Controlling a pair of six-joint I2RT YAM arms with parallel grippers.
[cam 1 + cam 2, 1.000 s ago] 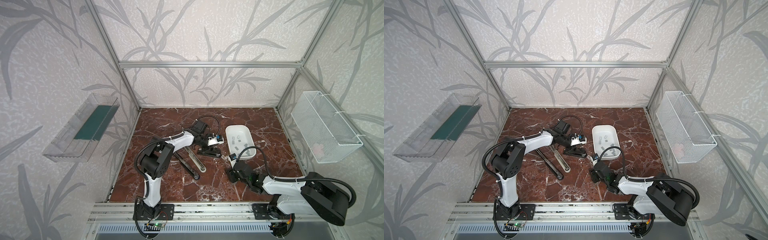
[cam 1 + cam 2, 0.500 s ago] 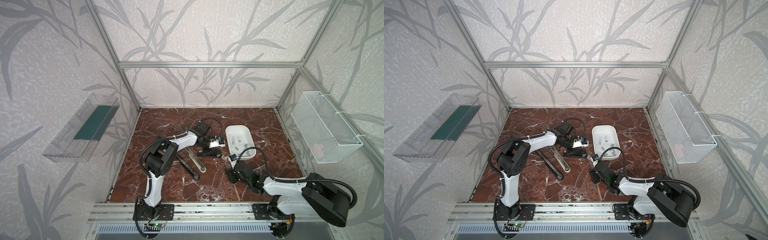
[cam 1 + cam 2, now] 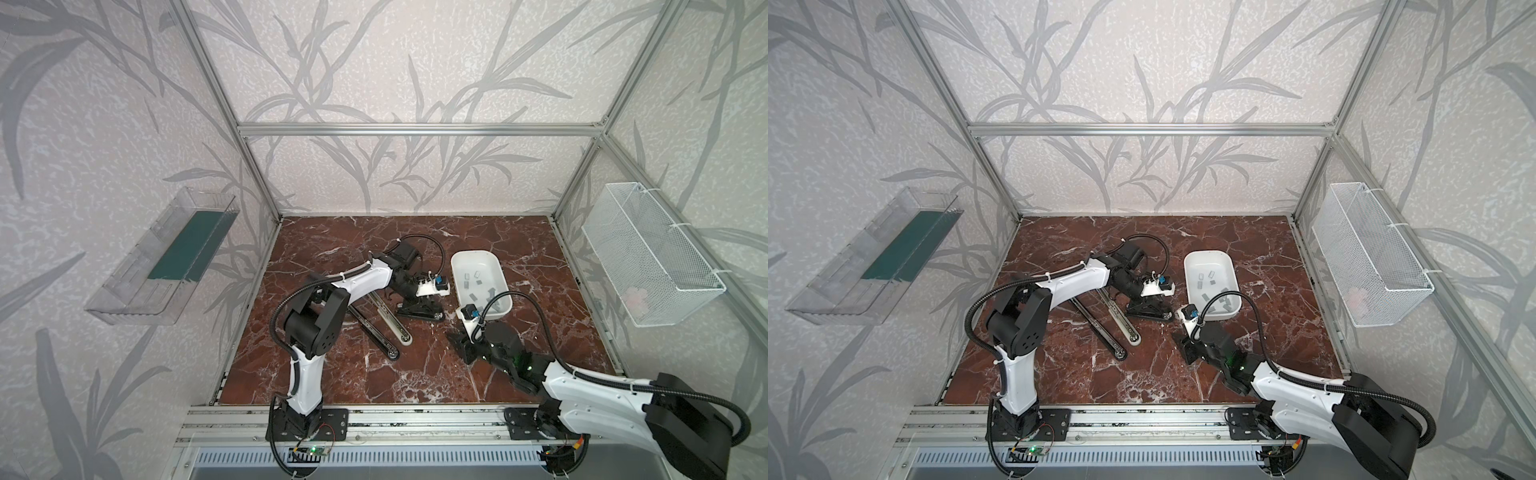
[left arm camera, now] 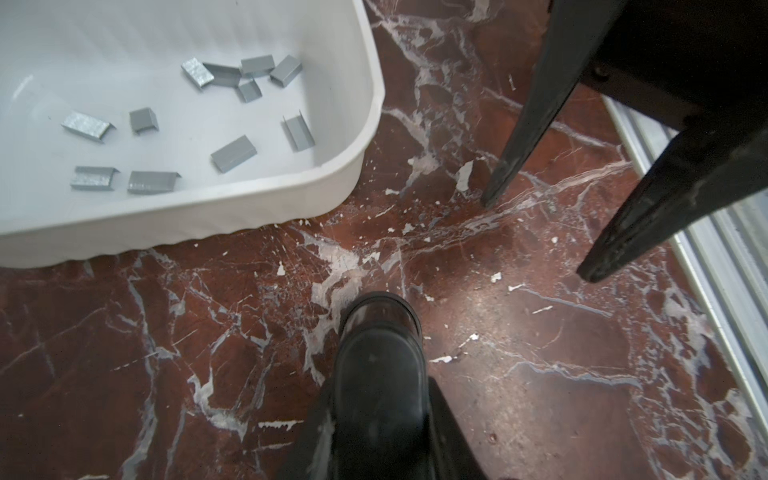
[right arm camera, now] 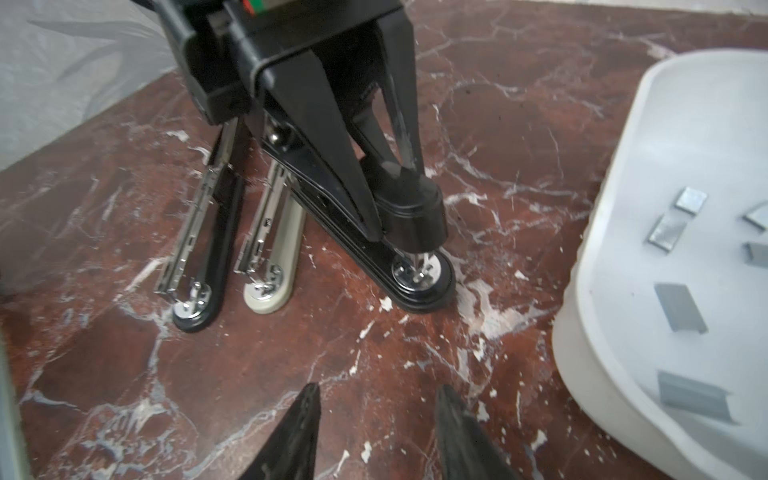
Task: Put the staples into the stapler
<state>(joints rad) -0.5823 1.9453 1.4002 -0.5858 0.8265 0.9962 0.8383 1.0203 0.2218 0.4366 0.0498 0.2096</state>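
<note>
Right claw (image 5: pixel 378 397) is the closest thing to the front. It is low over the bare marbled table (image 5: pixel 187 374), with its two prongs apart and holding nothing. It points toward the work, probably waiting to fetch a strip once a stapler is ready.

Just beyond it lie a black stapler (image 5: pixel 222 249) and a pale stapler (image 5: pixel 289 241). They are side by side, folded flat open with their metal tracks showing.

Next to them is a third stapler (image 5: pixel 409 220), also black, with its base flat on the table. Left claw (image 5: pixel 390 195) reaches across from the left and is pinched together on its rounded head. The head sits just above the round metal plate at the tip of the base. That hold looks meant to swing the top up, or to keep it steady, so the track can take a strip.

Right beside this stapler stands a white tray (image 4: pixel 249 210). All the staples (image 4: pixel 232 153) are inside it, roughly a dozen short grey strips scattered loose on its floor. None has been picked up, so loading has not begun.

Farthest back, a wire basket (image 3: pixel 648 266) hangs on the right wall and a clear shelf (image 3: pixel 137 291) on the left.
</note>
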